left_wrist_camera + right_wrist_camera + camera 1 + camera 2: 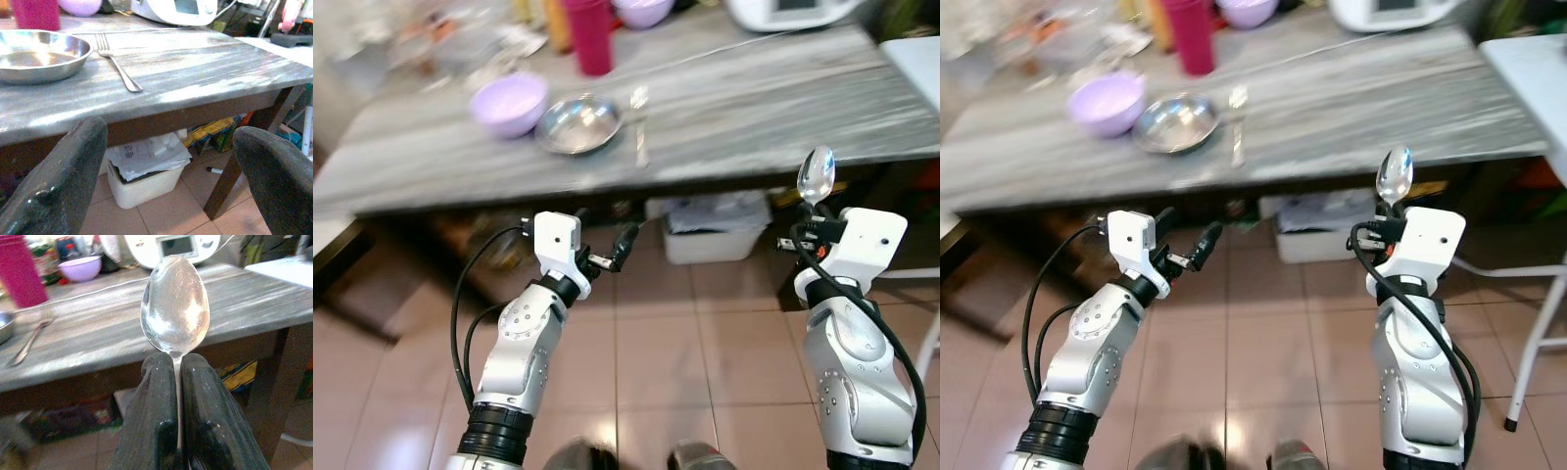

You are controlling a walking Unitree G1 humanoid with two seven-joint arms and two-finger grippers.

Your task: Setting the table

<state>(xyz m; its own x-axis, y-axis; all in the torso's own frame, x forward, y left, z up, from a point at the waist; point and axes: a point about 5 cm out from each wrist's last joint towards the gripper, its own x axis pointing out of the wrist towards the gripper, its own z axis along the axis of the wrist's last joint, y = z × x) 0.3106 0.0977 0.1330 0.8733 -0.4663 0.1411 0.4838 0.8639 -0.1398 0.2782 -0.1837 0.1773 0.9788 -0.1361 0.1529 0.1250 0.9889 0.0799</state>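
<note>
Right gripper (177,377) clamping spoon (175,308) upright — in front of table edge (636,186), left gripper (607,250) spread

You are in a home dining or kitchen area. A grey wood-grain table (724,108) carries a steel plate (578,123), a fork (640,127), a lilac bowl (510,104), a pink cup (590,36) and a white appliance (783,12). The floor (705,333) is tiled; a white bin (717,230) of papers sits under the table.
</note>
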